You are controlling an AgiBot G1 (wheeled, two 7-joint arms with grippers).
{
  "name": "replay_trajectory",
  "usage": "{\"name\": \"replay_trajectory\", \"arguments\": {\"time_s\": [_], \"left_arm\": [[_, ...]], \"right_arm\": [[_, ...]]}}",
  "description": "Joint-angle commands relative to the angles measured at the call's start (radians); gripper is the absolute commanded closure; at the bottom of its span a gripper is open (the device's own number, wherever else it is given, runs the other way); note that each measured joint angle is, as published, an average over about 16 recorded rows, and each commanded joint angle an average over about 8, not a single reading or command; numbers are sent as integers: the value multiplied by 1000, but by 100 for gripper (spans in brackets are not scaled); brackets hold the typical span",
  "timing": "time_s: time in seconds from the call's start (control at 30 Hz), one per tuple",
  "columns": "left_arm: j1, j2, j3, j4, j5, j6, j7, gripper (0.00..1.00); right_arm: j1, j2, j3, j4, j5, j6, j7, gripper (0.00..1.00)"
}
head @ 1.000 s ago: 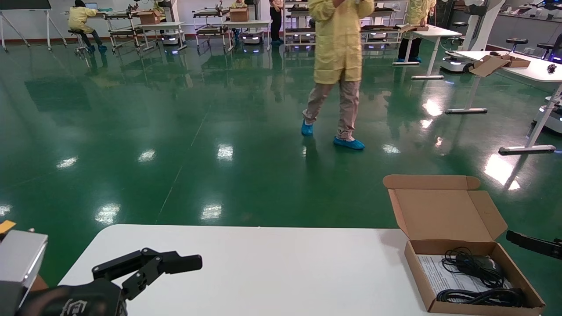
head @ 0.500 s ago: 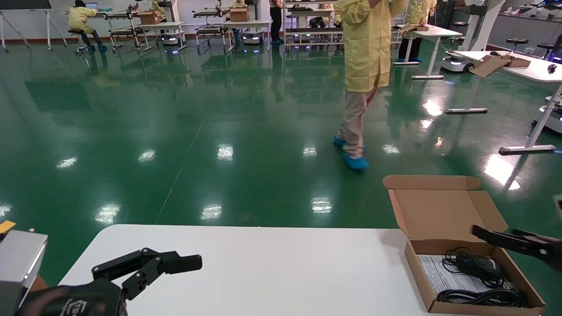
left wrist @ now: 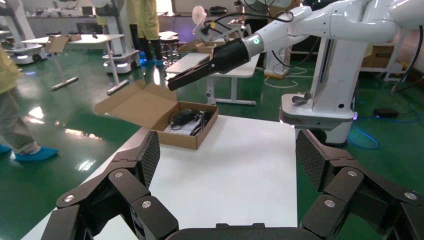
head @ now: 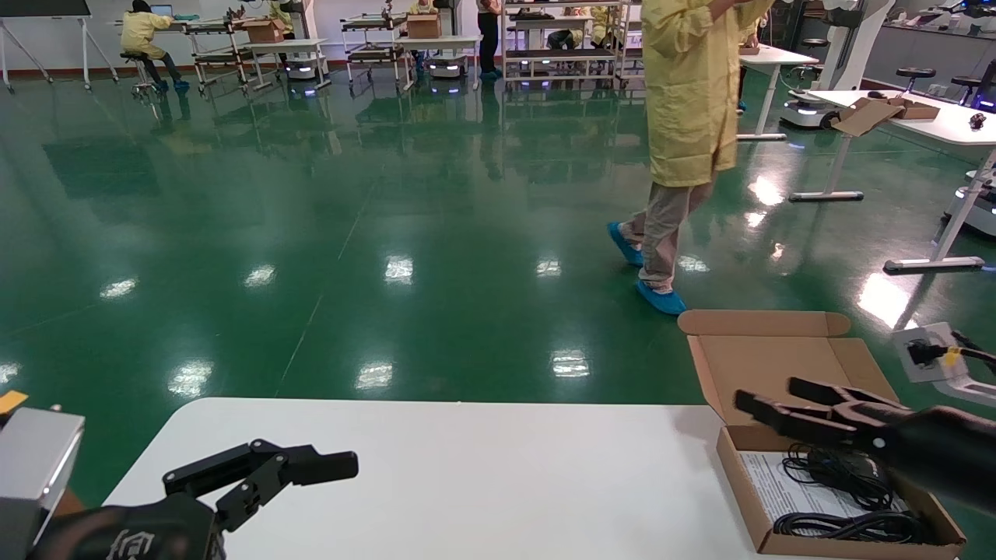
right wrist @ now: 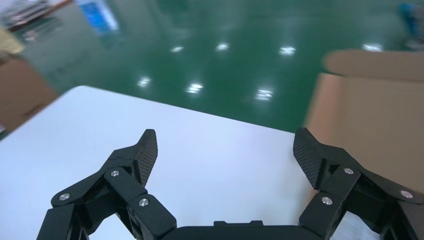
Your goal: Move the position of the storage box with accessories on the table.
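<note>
Cardboard mailer box (head: pixel 836 498), brown and shallow, at the right end of the white worktop (head: pixel 482 474), its hinged flap lid (head: pixel 786 373) standing open and leaning away from the robot. Inside lie coiled black cables (head: pixel 848 498) over a white printed sheet (head: pixel 766 486); whether a power adapter sits among the cables cannot be told. The right pincer (head: pixel 766 400) hangs above the box's far rim, just in front of the raised lid, with its fingers spread wide and nothing between them; the cables lie below and behind its tips, and it is not touching the cardboard. The left pincer (head: pixel 311 459) hangs high over the worktop's left end, well apart from the box, likewise spread open and empty. In the left wrist view the box (left wrist: pixel 187 125) appears beyond the left pincer (left wrist: pixel 227 155), with the right pincer (left wrist: pixel 172 82) poised above it.
</note>
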Motion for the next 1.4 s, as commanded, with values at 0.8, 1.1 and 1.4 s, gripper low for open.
{"name": "replay_trajectory", "arguments": {"time_s": [0.8,1.1,1.4], "left_arm": [[0,0,0,0,0,0,0,0],[0,0,0,0,0,0,0,0],[0,0,0,0,0,0,0,0]], "right_arm": [[-233,74,254,525,86,-295,-73,0],[-315,100,344,710,117,-398,-98,0],[-357,113,389,807,134,-452,-111,0]]}}
